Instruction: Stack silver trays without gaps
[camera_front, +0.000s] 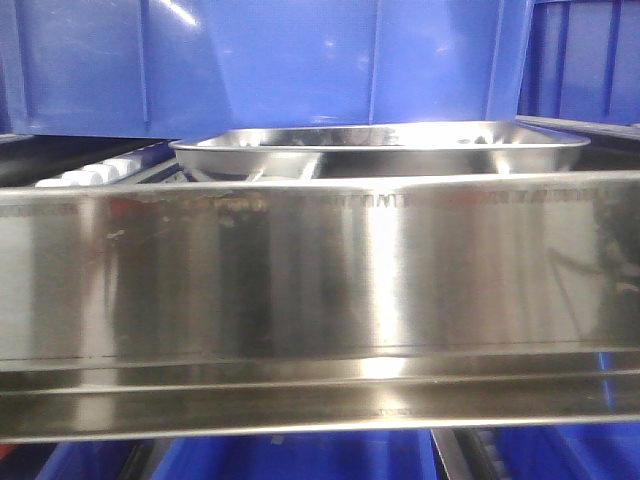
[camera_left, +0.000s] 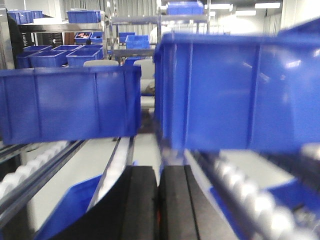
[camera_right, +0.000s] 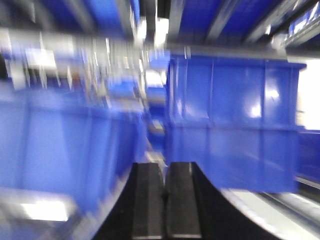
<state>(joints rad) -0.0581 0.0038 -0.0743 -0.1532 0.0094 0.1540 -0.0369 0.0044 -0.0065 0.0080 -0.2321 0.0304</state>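
Note:
A shiny silver tray (camera_front: 380, 148) with a rolled rim rests on the shelf in the front view, behind a steel rail; only its upper part shows. No gripper appears in that view. In the left wrist view my left gripper (camera_left: 159, 169) has its black fingers pressed together with nothing between them, and it points at the gap between two blue bins. My right gripper (camera_right: 164, 166) is likewise shut and empty, facing blurred blue bins. Neither wrist view shows a tray.
A long brushed-steel shelf rail (camera_front: 320, 280) spans the front view and hides the tray's base. Deep blue bins (camera_front: 300, 60) stand behind the tray. White rollers (camera_front: 90, 175) lie at the left. Blue bins (camera_left: 70, 105) (camera_left: 235, 90) sit on roller tracks (camera_left: 250, 200).

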